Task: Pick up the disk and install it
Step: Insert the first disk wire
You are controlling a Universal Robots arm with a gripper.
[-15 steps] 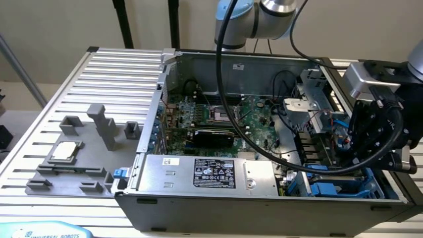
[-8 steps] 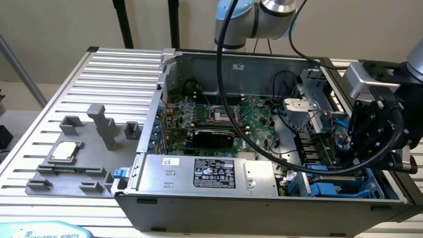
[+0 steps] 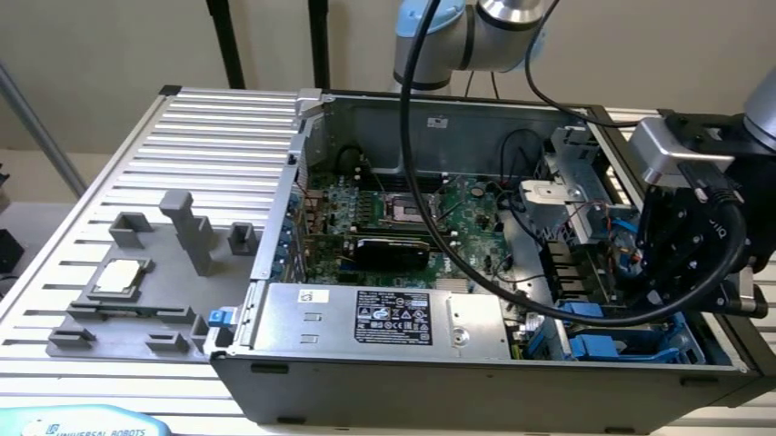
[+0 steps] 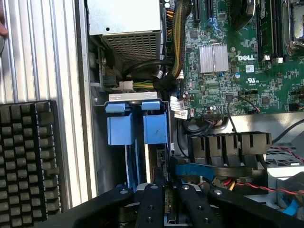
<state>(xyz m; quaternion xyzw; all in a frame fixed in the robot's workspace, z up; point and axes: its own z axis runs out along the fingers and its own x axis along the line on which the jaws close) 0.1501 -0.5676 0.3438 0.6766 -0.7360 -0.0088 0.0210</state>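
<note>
My gripper (image 3: 642, 295) hangs low over the drive bay (image 3: 619, 350) at the front corner of the open computer case, on the exterior view's right. In the wrist view its black fingers (image 4: 152, 205) stand close together, shut on a thin grey-green strip that looks like the disk (image 4: 166, 205) seen edge-on. Blue carrier rails run from there up to two blue tabs (image 4: 156, 126) under a silver bracket. Most of the disk is hidden by the fingers and the bay.
The grey power-supply box (image 3: 363, 318) lies beside the bay, the motherboard (image 3: 388, 218) behind it. Black connectors (image 4: 228, 145) and cables crowd the bay's inner side. Outside the case, grey fixtures (image 3: 182, 227) and a square chip (image 3: 122, 275) sit on the slatted table.
</note>
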